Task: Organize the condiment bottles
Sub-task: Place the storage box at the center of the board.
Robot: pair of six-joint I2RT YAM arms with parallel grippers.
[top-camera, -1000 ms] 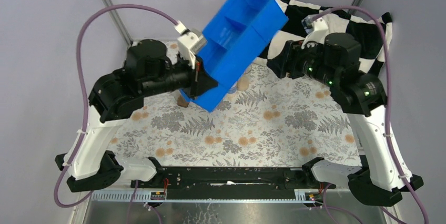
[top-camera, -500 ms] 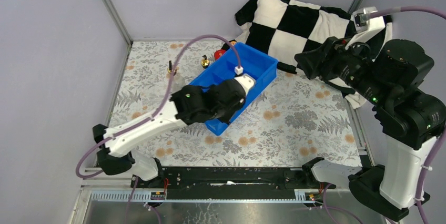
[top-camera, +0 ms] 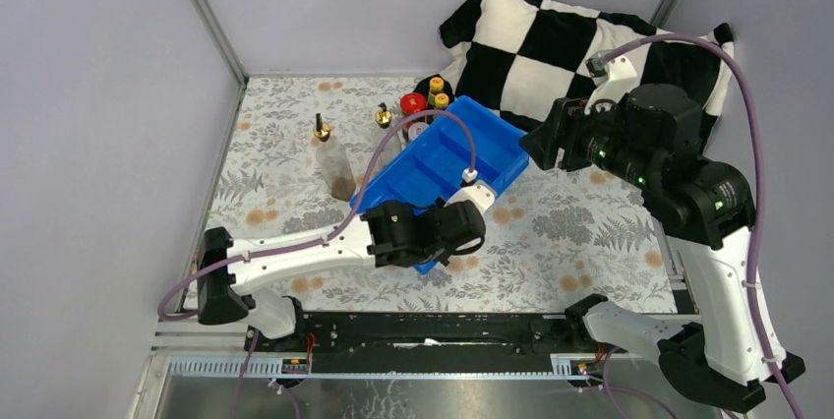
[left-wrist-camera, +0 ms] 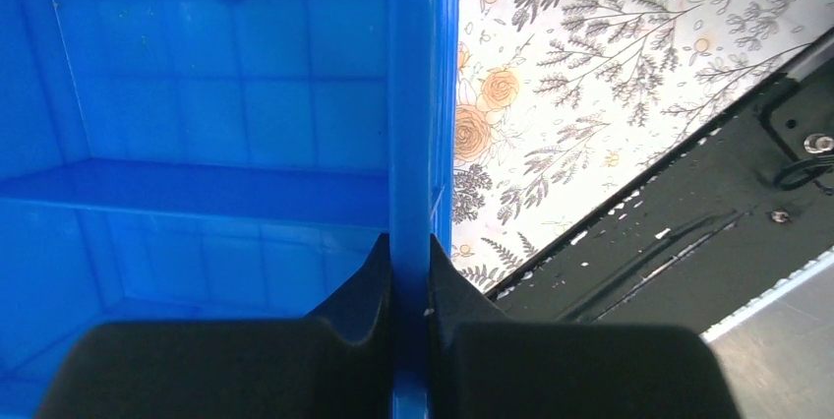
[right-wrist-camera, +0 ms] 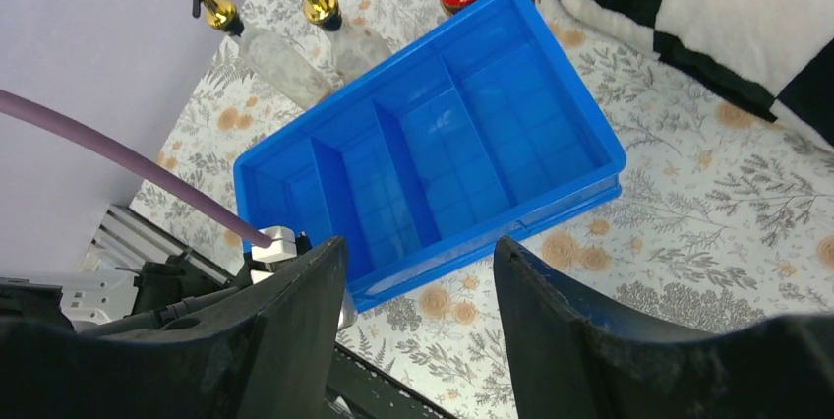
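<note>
My left gripper (top-camera: 436, 245) is shut on the near wall (left-wrist-camera: 413, 94) of the empty blue divided tray (top-camera: 447, 158), which lies low over the floral cloth. Two tall clear gold-spouted bottles (top-camera: 335, 165) (top-camera: 386, 127) stand left of the tray and also show in the right wrist view (right-wrist-camera: 268, 47) (right-wrist-camera: 346, 33). A red-lidded jar (top-camera: 413, 103) and two yellow-capped dark bottles (top-camera: 437, 86) stand behind the tray's far corner. My right gripper (top-camera: 536, 144) is open and empty, above the table right of the tray (right-wrist-camera: 462, 144). No silver-lidded shaker shows clearly.
A black-and-white checked cushion (top-camera: 551, 40) lies at the back right corner. Grey walls close in the left and back sides. The black base rail (top-camera: 433, 326) runs along the near edge. The floral cloth (top-camera: 580, 232) covers the table.
The tray was held high and tilted, then came down toward the near side in my left gripper. The bottles behind it came into sight. The right arm swung out and back, staying right of the tray.
</note>
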